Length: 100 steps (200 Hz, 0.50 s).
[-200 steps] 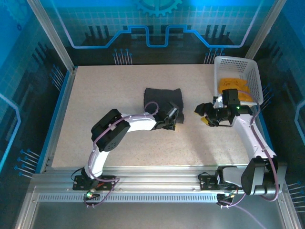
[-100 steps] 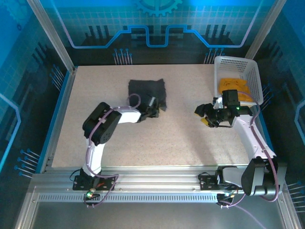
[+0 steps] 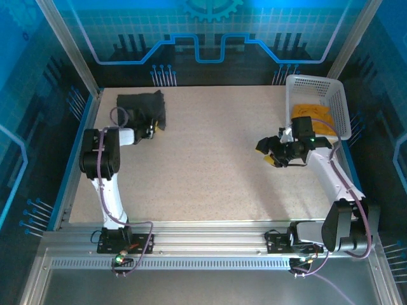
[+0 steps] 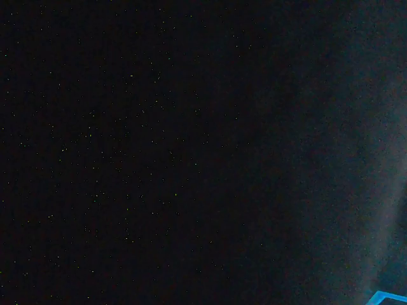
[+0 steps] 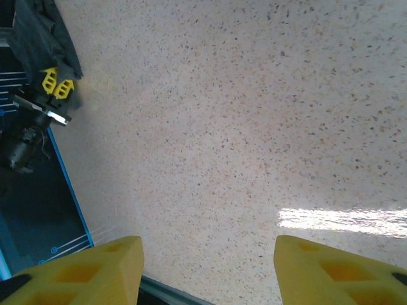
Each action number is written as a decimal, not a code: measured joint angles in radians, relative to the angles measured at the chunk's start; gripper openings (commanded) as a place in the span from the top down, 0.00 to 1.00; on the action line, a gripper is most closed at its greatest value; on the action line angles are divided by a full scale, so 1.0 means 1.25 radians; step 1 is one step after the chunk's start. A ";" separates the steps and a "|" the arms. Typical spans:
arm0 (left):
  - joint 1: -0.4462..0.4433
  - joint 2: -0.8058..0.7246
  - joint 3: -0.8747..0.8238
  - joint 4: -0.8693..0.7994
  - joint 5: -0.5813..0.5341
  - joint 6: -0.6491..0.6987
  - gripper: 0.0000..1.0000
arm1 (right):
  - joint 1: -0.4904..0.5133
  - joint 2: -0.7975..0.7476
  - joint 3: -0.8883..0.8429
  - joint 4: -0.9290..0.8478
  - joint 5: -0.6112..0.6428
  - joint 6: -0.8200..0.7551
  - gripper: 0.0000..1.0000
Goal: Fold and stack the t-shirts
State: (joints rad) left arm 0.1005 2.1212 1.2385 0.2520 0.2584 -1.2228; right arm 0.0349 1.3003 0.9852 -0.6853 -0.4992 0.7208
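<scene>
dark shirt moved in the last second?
Yes. The dark t-shirt went left and toward the back, much farther from the white basket, along with the left hand.

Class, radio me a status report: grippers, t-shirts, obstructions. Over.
Left gripper shut on dark t-shirt, far-left corner. Right gripper open over table. Orange t-shirt in basket. No obstructions.

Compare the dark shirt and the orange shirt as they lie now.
Colour: the dark shirt is charcoal; the orange shirt is yellow-orange.
Place: the dark shirt lies on the table's far left corner; the orange shirt sits in the white basket.
Handling: the left gripper is at the dark shirt; no gripper touches the orange shirt.
Both are soft cloth.
</scene>
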 measured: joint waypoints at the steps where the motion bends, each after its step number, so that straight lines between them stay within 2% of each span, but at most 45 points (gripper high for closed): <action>1: 0.002 0.002 0.003 -0.001 0.002 0.003 1.00 | 0.000 0.001 0.001 0.000 0.000 0.000 0.43; 59: 0.088 0.104 0.191 -0.111 0.064 0.128 0.98 | 0.016 0.049 0.038 0.006 -0.006 -0.006 0.43; 71: 0.096 0.123 0.225 -0.124 0.070 0.142 0.82 | 0.021 0.060 0.045 0.009 -0.008 -0.007 0.42; 81: 0.099 0.131 0.239 -0.131 0.074 0.144 0.61 | 0.026 0.064 0.047 0.016 -0.009 -0.009 0.42; 95: 0.099 0.130 0.240 -0.135 0.079 0.154 0.43 | 0.032 0.066 0.051 0.023 -0.009 -0.014 0.40; 100: 0.098 0.126 0.239 -0.128 0.084 0.158 0.27 | 0.034 0.066 0.052 0.027 -0.008 -0.016 0.40</action>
State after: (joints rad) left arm 0.2226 2.2787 1.5375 0.0921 0.3634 -1.0256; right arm 0.0772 1.3823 1.0508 -0.6518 -0.5095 0.7013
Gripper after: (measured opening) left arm 0.498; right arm 0.589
